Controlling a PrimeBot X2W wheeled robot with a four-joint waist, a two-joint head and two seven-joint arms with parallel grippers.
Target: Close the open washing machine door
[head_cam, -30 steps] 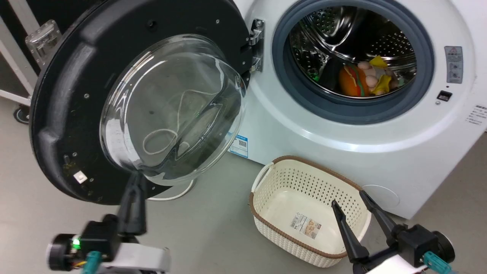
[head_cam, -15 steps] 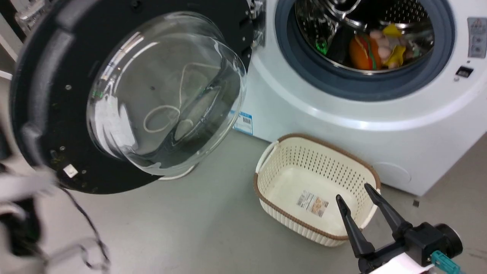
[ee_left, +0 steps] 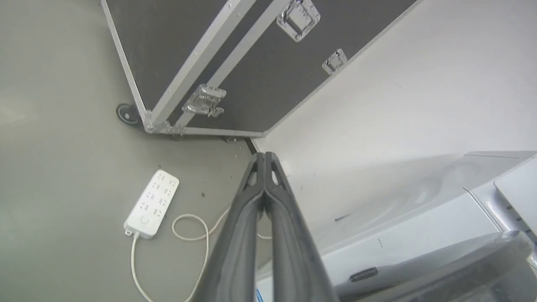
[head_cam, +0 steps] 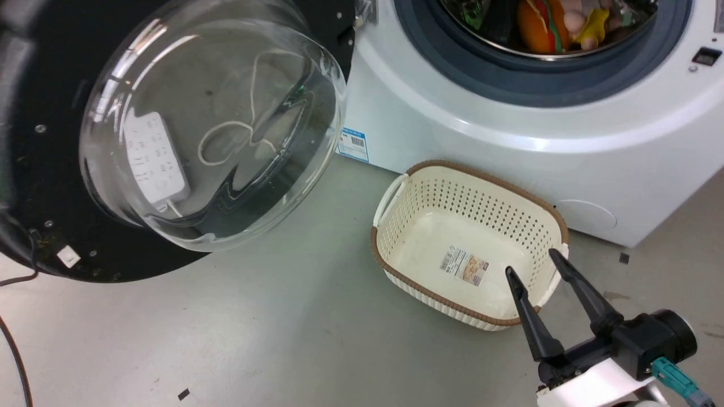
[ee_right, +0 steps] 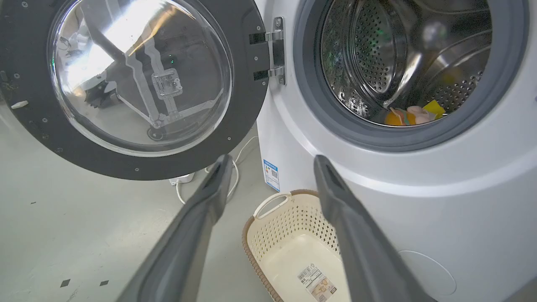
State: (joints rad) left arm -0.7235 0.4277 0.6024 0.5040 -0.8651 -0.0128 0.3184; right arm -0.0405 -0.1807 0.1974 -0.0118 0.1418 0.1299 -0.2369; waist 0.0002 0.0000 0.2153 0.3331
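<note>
The washing machine door point(head_cam: 209, 130) stands swung wide open at the left, a black rim around a bulging glass bowl, hinged beside the drum mouth. The right wrist view has the door point(ee_right: 138, 79) left of the white washing machine point(ee_right: 419, 201). The washing machine point(head_cam: 481, 135) fills the upper right of the head view. My right gripper point(head_cam: 533, 264) hangs open and empty at the lower right, over the basket's near corner, far from the door. Its fingers point(ee_right: 197, 218) frame part of the basket. My left gripper point(ee_left: 264, 156) is shut on nothing, pointing at the floor and wall beside the machine.
A cream perforated basket point(head_cam: 486, 178) sits on the floor before the machine. Soft toys point(head_cam: 543, 22) lie in the drum. A white power strip point(ee_left: 153, 202) with a looped cord lies on the floor near a black wheeled flight case point(ee_left: 235, 63).
The head camera has tilted down and shifted. My left arm, below the door's lower edge a second ago, swept off to the left and out of the head view. The right gripper stayed open.
</note>
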